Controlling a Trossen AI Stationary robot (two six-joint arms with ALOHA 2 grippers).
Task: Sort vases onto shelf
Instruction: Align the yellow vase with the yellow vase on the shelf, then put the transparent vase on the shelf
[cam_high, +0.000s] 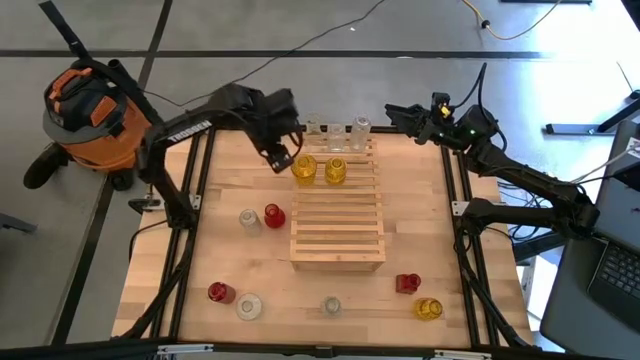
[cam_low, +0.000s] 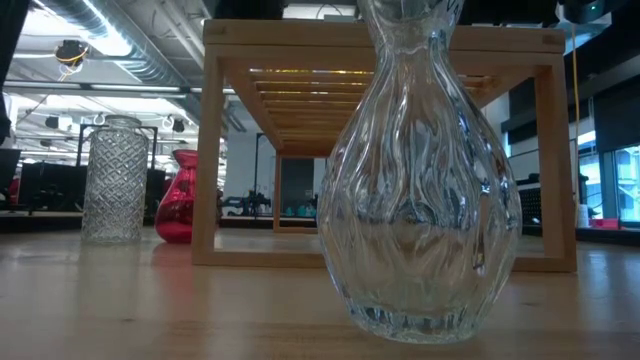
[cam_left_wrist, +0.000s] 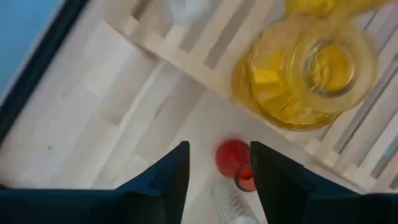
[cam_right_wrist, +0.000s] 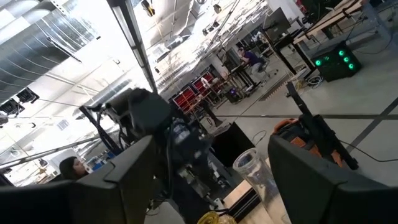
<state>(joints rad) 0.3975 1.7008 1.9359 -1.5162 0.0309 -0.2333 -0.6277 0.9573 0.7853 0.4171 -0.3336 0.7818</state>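
A: What does the left gripper (cam_high: 281, 158) hold?
B: Nothing. Its fingers (cam_left_wrist: 168, 180) stand apart, empty, just beside a yellow vase (cam_high: 304, 167) at the shelf's (cam_high: 338, 245) far left corner.
A: And the right gripper (cam_high: 397, 111)?
B: Wide and empty, above the counter's (cam_high: 160, 280) far right edge.
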